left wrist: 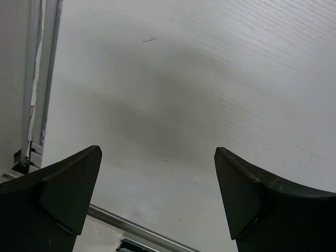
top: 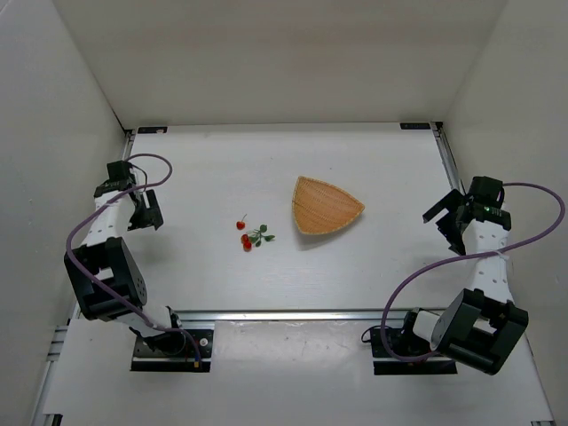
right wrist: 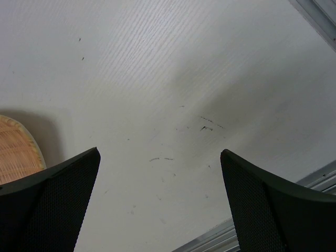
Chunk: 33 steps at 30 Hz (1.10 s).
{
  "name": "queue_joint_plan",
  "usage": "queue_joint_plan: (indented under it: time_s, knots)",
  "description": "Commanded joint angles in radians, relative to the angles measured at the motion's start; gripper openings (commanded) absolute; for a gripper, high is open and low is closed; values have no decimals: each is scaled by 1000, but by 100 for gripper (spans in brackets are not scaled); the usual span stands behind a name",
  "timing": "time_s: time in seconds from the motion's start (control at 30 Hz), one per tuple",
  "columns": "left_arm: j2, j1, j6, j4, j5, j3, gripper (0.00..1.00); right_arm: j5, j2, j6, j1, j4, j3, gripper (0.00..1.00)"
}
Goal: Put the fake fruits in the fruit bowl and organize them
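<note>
Currently, tiny red-orange fake cherries with thin stems and green leaves (top: pixel 252 236) lie on the white table (top: pixel 213 169). They sit near the left of the shallow light-brown woven rounded-triangle bowl (top: pixel 325 206), not touching it. Left gripper (left wrist: pixel 157 148) is at the table's left side, jaws spread, gripping nothing. Right gripper (right wrist: pixel 160 150) is right of the bowl, likewise spread and unloaded.

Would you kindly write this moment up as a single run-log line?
fruits: on table, left of bowl | bowl: empty | left gripper: open, holding nothing | right gripper: open, holding nothing
</note>
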Motion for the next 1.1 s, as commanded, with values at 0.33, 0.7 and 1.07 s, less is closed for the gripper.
queue_joint_plan:
  time_s: [0.33, 0.7, 1.07]
  knots:
    - [-40, 4, 0, -1, 96, 9, 100, 239, 87, -178, 715, 106, 248, 99]
    - [-89, 4, 0, -41, 22, 28, 100, 226, 799, -332, 1355, 16, 893, 99]
    - [-99, 4, 9, -29, 1, -11, 100, 114, 1036, -227, 1395, -6, 997, 98]
